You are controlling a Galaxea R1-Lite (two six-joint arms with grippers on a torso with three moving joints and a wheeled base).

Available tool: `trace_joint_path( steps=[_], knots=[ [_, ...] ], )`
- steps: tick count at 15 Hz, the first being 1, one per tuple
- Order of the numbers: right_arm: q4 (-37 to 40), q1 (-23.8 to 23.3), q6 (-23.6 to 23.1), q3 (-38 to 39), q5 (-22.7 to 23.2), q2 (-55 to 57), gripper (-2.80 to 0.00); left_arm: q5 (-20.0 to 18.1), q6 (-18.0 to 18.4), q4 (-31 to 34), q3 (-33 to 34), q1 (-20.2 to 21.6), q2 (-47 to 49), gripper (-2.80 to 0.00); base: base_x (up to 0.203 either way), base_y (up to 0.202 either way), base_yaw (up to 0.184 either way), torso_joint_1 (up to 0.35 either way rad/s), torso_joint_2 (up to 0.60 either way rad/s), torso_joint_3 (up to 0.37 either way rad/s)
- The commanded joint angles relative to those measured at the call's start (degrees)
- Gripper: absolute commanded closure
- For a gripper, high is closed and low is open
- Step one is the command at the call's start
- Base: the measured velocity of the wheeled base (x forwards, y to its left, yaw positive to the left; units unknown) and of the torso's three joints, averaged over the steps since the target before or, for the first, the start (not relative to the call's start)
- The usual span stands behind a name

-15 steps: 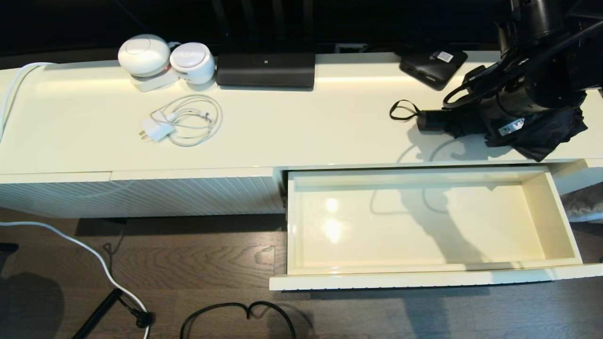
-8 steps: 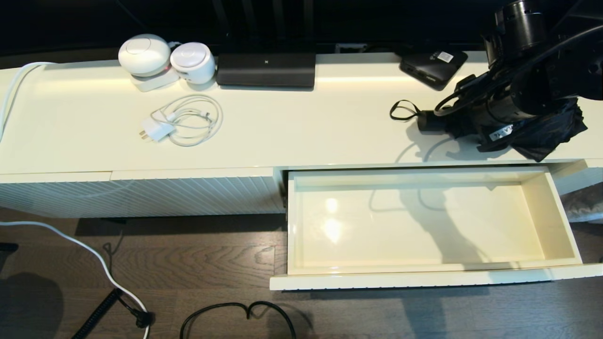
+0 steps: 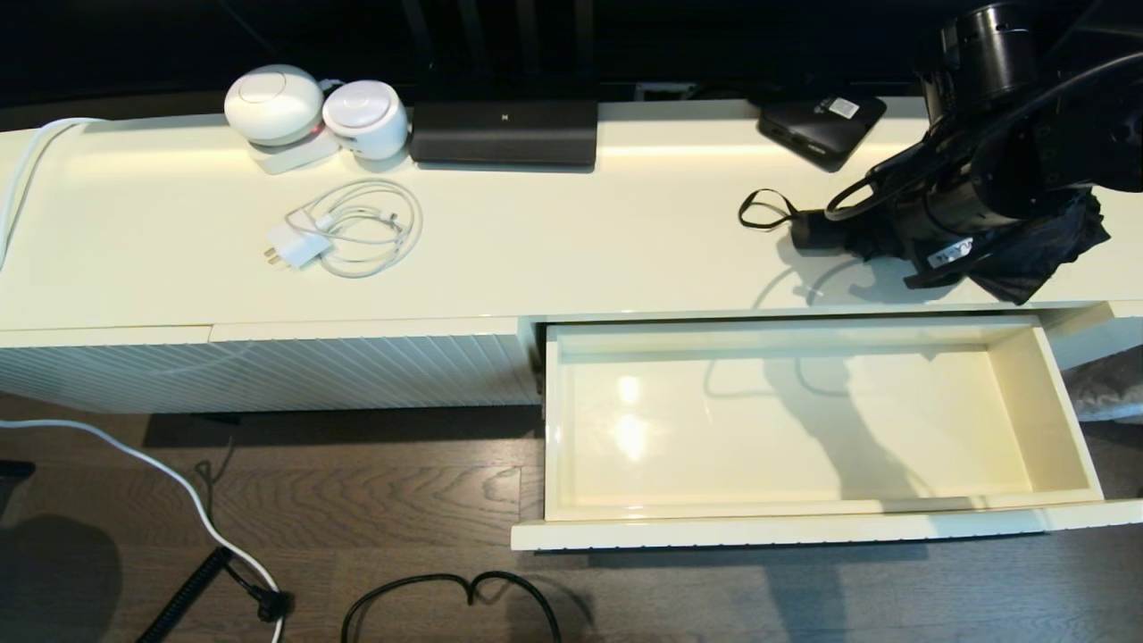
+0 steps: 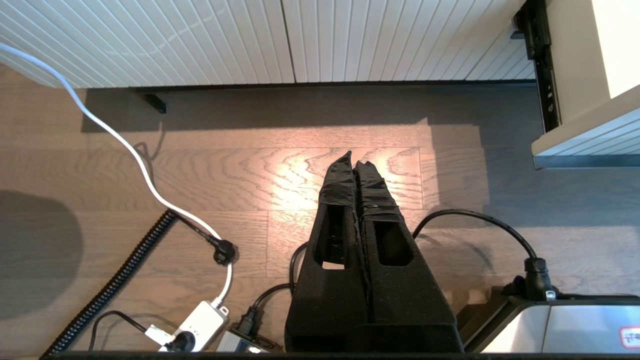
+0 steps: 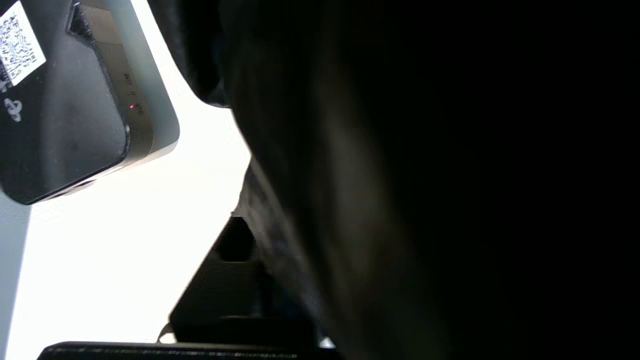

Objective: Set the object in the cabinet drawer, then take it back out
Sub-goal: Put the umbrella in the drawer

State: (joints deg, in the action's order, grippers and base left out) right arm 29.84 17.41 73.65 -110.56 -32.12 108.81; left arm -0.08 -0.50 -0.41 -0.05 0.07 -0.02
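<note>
Black folding umbrella [image 3: 1027, 246] lying on desk [image 3: 554, 250] top, far right, behind open cabinet drawer [image 3: 804, 429]; handle and wrist loop [image 3: 759, 210] pointing left. Right gripper [image 3: 938, 237] down at umbrella's middle, fabric filling right wrist view; finger state cannot tell. Drawer pulled out, nothing inside. Left gripper [image 4: 356, 167] parked low over wood floor [image 4: 200, 165], fingers pressed together. Flat black box [image 3: 821, 121] behind umbrella.

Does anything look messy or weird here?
A little. The umbrella on the cabinet top has loose, bunched fabric reaching almost to the front edge, above the open, empty drawer. The right gripper is down on it. The left gripper hangs shut over the floor. Nothing looks spilled or broken.
</note>
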Motion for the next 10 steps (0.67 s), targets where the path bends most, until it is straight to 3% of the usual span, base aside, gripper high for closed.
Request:
trace_joint_path(
  steps=[1,7,10],
  knots=[
    [0.24,0.08,0.35,-0.01,0.19,-0.95,0.0,0.0,-0.03,-0.02,-0.03,0.01,-0.15,0.0,0.0,0.0,0.0,0.0,0.0,0.0],
    [1.79,0.57,0.44,-0.01,3.56,-4.45,0.0,0.0,-0.02,-0.02,-0.04,0.01,-0.15,0.0,0.0,0.0,0.0,0.0,0.0,0.0],
    [8.13,0.46,0.27,-0.33,4.82,-3.95,0.0,0.0,-0.02,-0.02,-0.03,0.01,-0.15,0.0,0.0,0.0,0.0,0.0,0.0,0.0]
  ],
)
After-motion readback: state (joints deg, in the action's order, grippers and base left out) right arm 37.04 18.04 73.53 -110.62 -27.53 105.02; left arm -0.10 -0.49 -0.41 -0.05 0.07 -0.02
